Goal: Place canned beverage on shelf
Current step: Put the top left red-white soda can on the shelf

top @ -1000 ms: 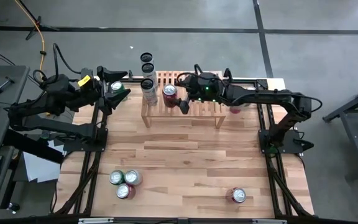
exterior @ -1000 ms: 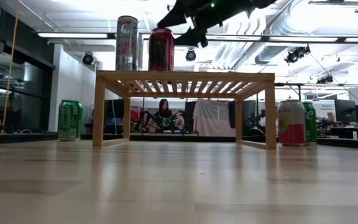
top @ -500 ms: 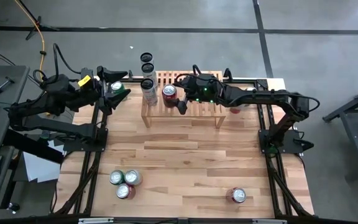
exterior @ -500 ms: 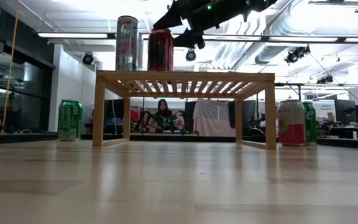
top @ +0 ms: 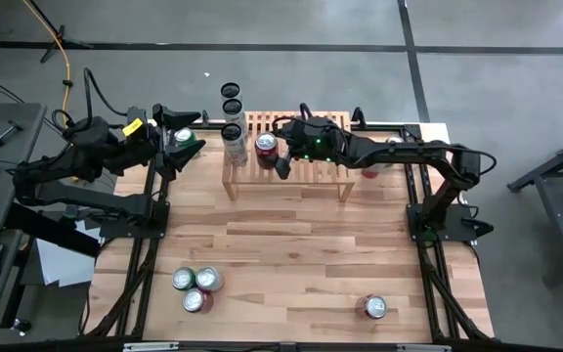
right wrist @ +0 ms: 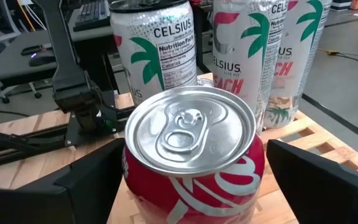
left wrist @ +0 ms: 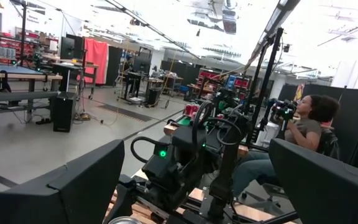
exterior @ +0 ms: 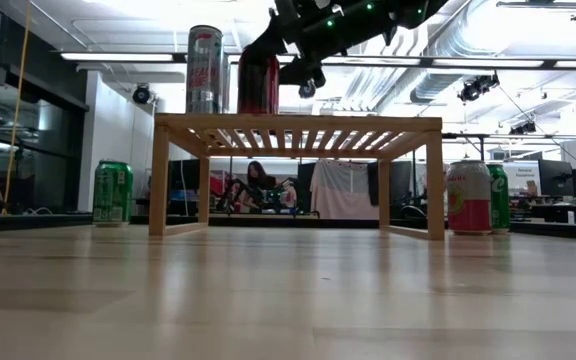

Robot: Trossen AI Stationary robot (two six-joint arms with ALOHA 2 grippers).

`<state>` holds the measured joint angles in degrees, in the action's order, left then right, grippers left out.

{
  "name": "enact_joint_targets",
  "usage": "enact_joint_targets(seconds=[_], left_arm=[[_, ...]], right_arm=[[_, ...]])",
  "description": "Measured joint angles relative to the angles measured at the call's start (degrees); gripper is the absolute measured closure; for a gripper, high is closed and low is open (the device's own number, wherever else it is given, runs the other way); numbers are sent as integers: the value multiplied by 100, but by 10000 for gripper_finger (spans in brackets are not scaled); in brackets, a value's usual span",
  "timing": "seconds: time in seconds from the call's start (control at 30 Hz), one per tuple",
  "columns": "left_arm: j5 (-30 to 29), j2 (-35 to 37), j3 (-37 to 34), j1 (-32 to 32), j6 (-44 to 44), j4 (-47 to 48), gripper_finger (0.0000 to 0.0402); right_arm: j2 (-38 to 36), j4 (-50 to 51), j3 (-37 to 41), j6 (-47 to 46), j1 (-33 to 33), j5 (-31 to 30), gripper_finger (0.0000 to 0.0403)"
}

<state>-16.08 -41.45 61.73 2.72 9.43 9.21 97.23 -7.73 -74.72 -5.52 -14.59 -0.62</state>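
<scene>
A red can (right wrist: 191, 143) stands upright on the left part of the light-wood shelf (top: 311, 178), next to a tall white can (exterior: 205, 68). My right gripper (top: 280, 145) reaches in from the table's right, slanting slightly down, and is open. Its fingers (right wrist: 86, 186) stand close on either side of the red can (exterior: 258, 85), and I see no touch. My left gripper (top: 169, 137) waits open at the far left, raised above a green can (top: 183, 137) that stands on the table.
Two more tall white cans (top: 233, 98) stand on the shelf's left end. A pink can (exterior: 468, 197) and a green can (exterior: 498, 197) stand right of the shelf. Three cans (top: 195, 286) cluster near the front left, and a red one (top: 374, 307) stands front right.
My right gripper has eased toward the table's left and a little down, onto the red can, so its fingers now stand on either side of the can's upper part. The can has kept its place on the shelf.
</scene>
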Motion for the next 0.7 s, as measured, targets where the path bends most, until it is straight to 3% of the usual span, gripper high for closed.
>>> enact_joint_targets(seconds=[0.27,0.7], left_arm=[[0,0,0,0,0,0,9],[-8,0,0,1,-1,-2,9]], right_arm=[[-15,26,-91,-92,0,46,116],[220,20,-481,53,114,106,119]])
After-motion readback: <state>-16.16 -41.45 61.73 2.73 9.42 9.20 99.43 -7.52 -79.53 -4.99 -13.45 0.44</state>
